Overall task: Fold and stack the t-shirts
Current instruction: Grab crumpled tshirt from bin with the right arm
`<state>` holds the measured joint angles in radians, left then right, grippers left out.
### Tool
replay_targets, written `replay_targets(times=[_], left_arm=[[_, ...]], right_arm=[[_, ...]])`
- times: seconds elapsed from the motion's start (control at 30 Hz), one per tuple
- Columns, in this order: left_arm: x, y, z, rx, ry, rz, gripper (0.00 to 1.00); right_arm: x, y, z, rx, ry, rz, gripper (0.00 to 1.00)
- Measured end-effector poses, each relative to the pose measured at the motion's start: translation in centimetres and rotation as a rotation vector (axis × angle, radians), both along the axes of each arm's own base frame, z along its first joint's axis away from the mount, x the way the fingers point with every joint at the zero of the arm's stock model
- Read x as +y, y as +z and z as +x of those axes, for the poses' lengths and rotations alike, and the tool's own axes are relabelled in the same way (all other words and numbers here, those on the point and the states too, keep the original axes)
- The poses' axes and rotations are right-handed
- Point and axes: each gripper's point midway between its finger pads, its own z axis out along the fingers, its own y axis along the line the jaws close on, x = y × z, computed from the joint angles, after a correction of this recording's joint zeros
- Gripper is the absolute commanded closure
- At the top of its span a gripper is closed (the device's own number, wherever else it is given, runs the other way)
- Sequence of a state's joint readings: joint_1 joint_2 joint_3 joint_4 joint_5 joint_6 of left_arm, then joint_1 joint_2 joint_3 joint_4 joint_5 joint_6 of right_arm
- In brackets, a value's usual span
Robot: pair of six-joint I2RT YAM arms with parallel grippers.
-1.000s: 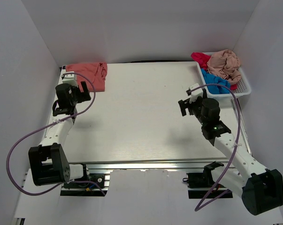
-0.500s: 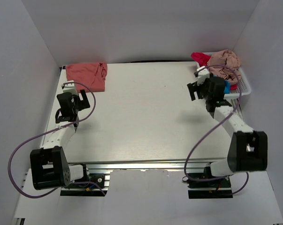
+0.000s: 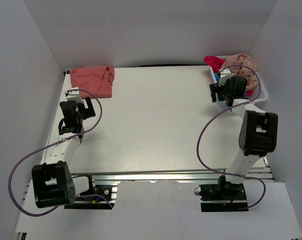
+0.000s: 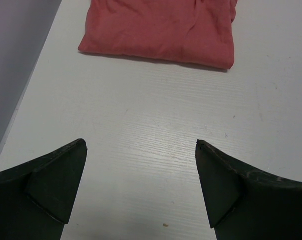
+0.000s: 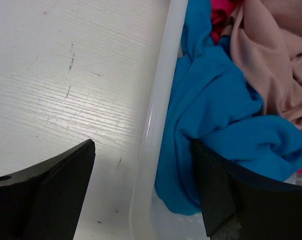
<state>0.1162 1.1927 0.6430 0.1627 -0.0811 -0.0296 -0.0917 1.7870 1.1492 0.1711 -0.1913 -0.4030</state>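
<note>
The salmon t-shirt [image 4: 161, 30] lies folded in the far left corner; the blue t-shirt [image 5: 211, 110], beige-pink t-shirt [image 5: 271, 60] and magenta t-shirt [image 3: 213, 62] lie crumpled in the basket [image 5: 158, 115], not yet folded; the left gripper [image 4: 139, 150] and right gripper [image 5: 142, 150] stand wide, holding nothing.

The left arm [image 3: 64, 145] and right arm [image 3: 243, 160] pair white link shells with black joint housings. A purple cable [image 3: 11, 175] loops along each. The left end effector [image 4: 139, 150] and right end effector [image 5: 143, 150] have matte black wedge-shaped fingers [image 4: 50, 190].

A white wood-grain table [image 3: 151, 125] sits enclosed by plain pale grey walls [image 3: 140, 30].
</note>
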Motion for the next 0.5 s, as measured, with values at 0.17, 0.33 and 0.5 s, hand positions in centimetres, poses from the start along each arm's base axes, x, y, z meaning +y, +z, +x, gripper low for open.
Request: replay_targets(times=[0.17,0.33,0.5], left_arm=[[0.11,-0.32,-0.16,0.01,0.003,0.007,0.02],[0.12,-0.57,-0.27,0.016,0.002,0.011,0.02],[0.11,-0.78,-0.37,0.022,0.0,0.013,0.02]], right_arm=[[-0.09,-0.89,0.64,-0.003,0.006,0.015,0.44],[-0.51,-0.47,0.98,-0.024,-0.01,0.034,0.28],[-0.51,-0.08,1.16,-0.031,-0.004,0.041,0.16]])
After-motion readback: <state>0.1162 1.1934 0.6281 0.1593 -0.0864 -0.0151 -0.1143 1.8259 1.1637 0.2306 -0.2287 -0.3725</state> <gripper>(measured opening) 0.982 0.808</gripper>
